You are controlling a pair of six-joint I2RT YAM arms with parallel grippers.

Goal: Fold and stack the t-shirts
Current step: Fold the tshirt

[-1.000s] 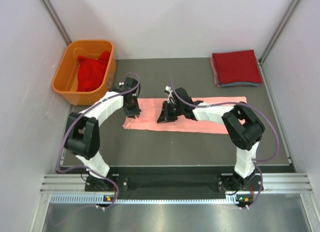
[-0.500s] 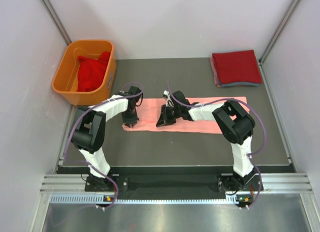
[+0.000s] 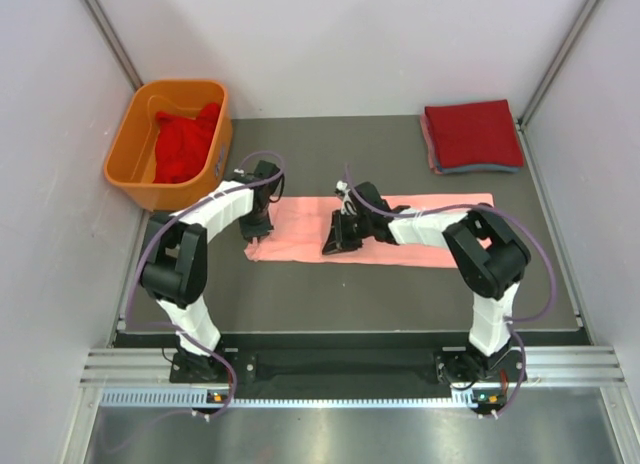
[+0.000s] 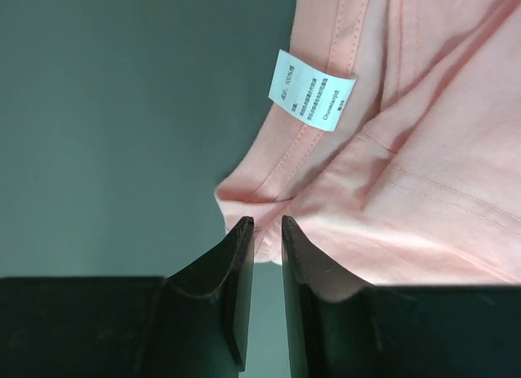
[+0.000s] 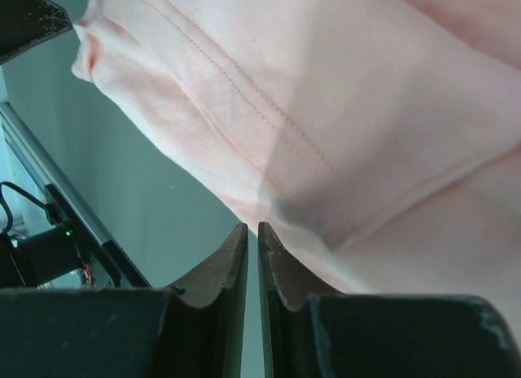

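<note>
A salmon-pink t-shirt (image 3: 430, 229) lies folded into a long strip across the middle of the dark table. My left gripper (image 3: 254, 236) is at its left end. In the left wrist view the gripper (image 4: 267, 227) is slightly open at the pink cloth's corner (image 4: 423, 191), just below the white label (image 4: 312, 91). My right gripper (image 3: 335, 246) is at the strip's near edge. In the right wrist view it (image 5: 252, 230) is shut, tips at the hem of the shirt (image 5: 342, 109). A folded red t-shirt (image 3: 472, 134) tops a stack at the back right.
An orange tub (image 3: 125, 149) at the back left holds crumpled red t-shirts (image 3: 185, 144). Grey walls close in the table on the left, back and right. Both arms reach over the table's near half.
My left gripper dipped toward me along the shirt's left end, then came back a little. My right gripper shifted slightly right at the near edge. The shirt's left end looks slightly wider.
</note>
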